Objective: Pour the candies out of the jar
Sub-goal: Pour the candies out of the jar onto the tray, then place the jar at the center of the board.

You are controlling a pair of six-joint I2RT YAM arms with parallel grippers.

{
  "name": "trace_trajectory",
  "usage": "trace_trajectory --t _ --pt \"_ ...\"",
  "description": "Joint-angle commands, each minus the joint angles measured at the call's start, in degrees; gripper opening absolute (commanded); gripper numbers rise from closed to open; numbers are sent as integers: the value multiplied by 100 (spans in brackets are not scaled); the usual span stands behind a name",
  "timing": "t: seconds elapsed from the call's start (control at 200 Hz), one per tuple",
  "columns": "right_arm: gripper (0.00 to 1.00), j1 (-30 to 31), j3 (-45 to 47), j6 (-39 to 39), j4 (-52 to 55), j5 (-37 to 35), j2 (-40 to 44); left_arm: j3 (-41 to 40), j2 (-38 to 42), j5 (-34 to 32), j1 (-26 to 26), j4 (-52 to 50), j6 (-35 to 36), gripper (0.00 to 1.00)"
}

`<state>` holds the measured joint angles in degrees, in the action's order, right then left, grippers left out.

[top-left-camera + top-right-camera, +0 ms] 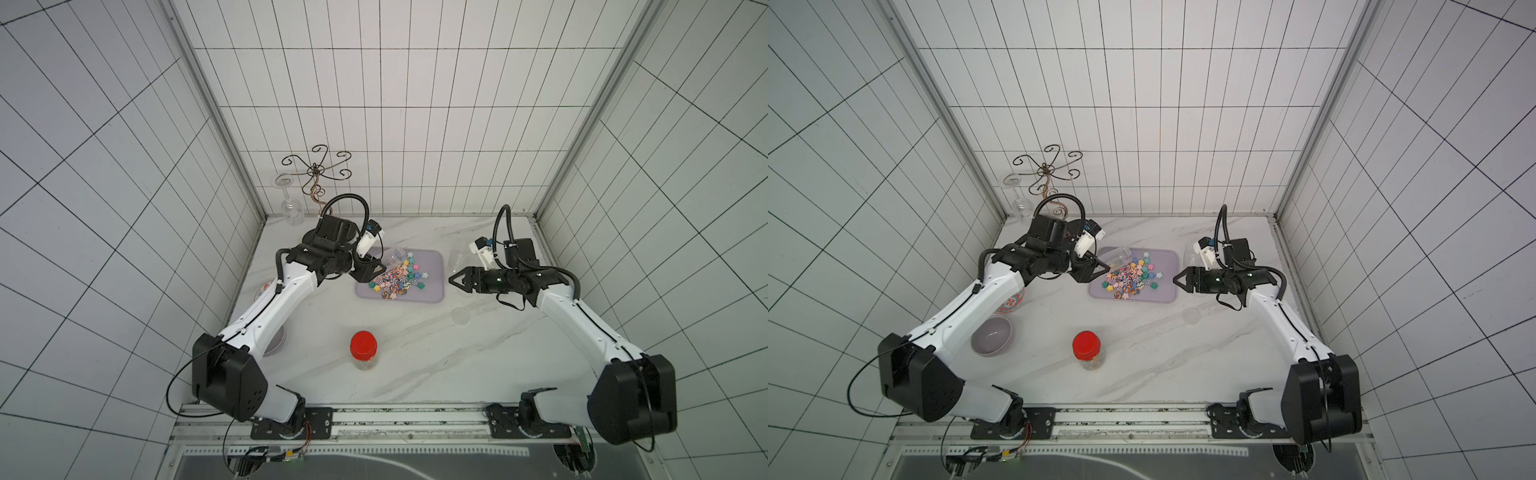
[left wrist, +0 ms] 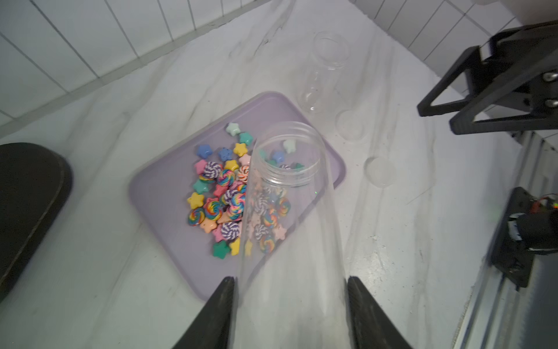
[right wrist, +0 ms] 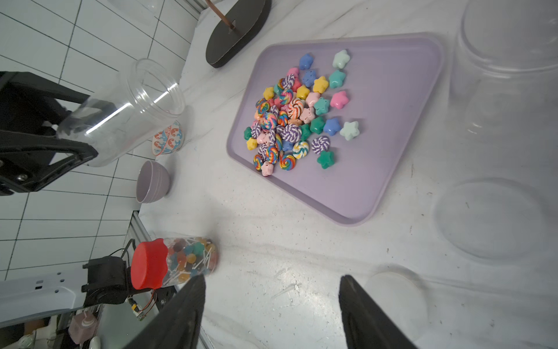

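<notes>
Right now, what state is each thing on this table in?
Tray: lying flat, holds the candies.
Candies: heaped loose on the tray.
Clear jar: uncapped, empty, tilted, mouth toward the tray.
Left pincer: shut on the clear jar.
Right pincer: open, empty.
Red-capped jar: upright, capped, lollipops inside.
Spare jar: uncapped, empty, standing beside the tray.
Purple bowl: upright, empty.

On the lilac tray, toward its left half, a heap of candies. Over the tray's left edge, a clear jar tipped mouth toward the heap (looks empty), clamped in the left gripper. Just beside the tray's right edge, the right gripper, holding nothing. In front of the tray, well apart on the bench, a red-lidded jar, upright.
</notes>
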<state>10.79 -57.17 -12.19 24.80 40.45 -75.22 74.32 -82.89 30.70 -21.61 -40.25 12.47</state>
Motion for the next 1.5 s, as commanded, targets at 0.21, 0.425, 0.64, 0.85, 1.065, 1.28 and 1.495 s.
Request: trace_trajectory --t 0.21,0.425,0.64,0.85,1.065,1.28,1.495 --pt "66 219 -1182 23 -458 1154 35 -245 -59 2383 16 1083 -207 23" --pt "63 408 -1491 -3 -671 1493 -115 -287 -32 2486 16 1130 -266 26" --pt "61 603 -1692 -54 -827 1573 -255 -274 -87 2589 7 1142 -350 27" --pt "59 727 -1732 -79 -913 1580 -309 -269 -95 2659 -2 1160 -375 28" --pt "59 810 -1735 -58 -978 1658 -379 -271 -131 2742 -2 1173 -377 29" --pt "59 896 -1728 -21 -994 1739 -458 -270 -153 2773 -2 1186 -377 29" --pt "46 986 -1698 -171 -1191 1913 -453 -262 -197 2812 -2 1187 -377 29"
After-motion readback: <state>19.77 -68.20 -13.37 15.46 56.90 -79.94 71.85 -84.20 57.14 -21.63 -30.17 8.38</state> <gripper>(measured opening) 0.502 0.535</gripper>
